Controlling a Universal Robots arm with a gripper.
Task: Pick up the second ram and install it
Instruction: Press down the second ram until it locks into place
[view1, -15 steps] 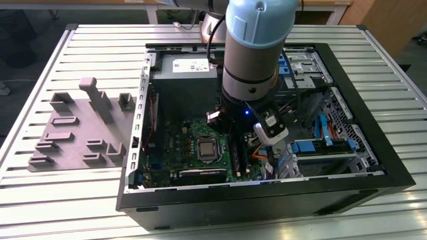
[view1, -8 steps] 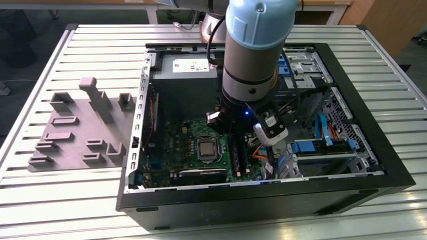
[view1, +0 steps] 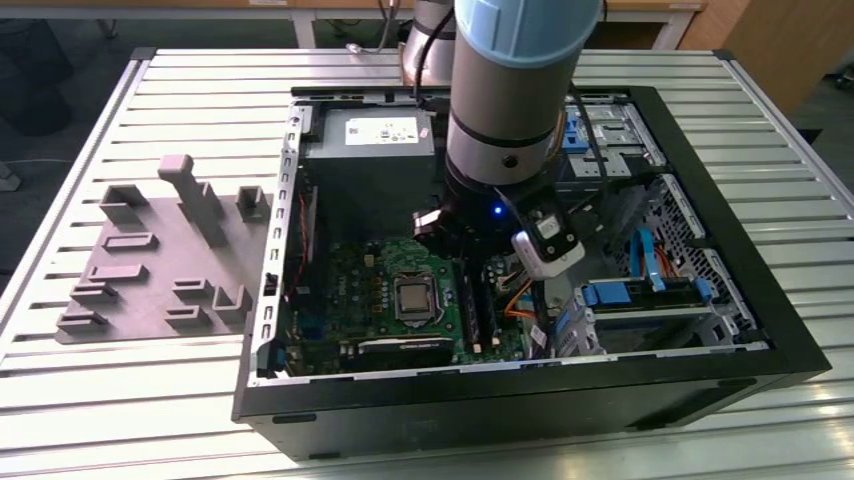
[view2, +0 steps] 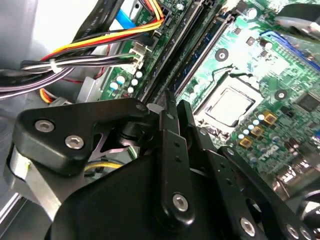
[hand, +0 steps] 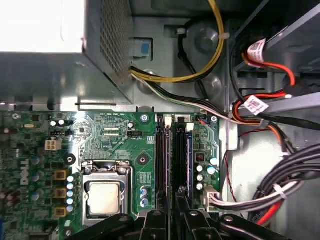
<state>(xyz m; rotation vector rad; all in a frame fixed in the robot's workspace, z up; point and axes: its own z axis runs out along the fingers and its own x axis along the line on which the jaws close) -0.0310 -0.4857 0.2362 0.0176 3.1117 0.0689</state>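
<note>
The pincer (view2: 172, 107) is made of matte black metal links with bright screws, and its two narrow fingers (view2: 167, 125) stand together with nothing between them. It hangs low inside the computer case (view1: 787, 345), directly over the long black memory slots (hand: 162, 160) of the green motherboard (hand: 115, 135).

In the first wrist view the slot nearer the cables carries a dark blue-green stick, the second ram (hand: 188, 157); it sits upright on its edge along the slot, just beside the pincer tips. I cannot tell if it is pressed fully down.

The case is a black metal box, open on top, lying on a worktop (view1: 200, 100) of pale ribbed slats. Inside it are the grey perforated power supply (hand: 75, 65), the square silver processor (hand: 104, 197) in its shiny frame, small round capacitors, and bundles of yellow, red, black and white cables (hand: 210, 65) held with ties. Bright blue plastic brackets (view1: 621, 292) sit in the drive bay toward the exterior view's right.

On the worktop, at the exterior view's left of the case, lies a flat grey tray (view1: 160, 255) with raised block shapes.

The room around the slots is tight: the power supply wall stands on one side, the cable bundle and the bay wall on the other. Above the board it is open.
</note>
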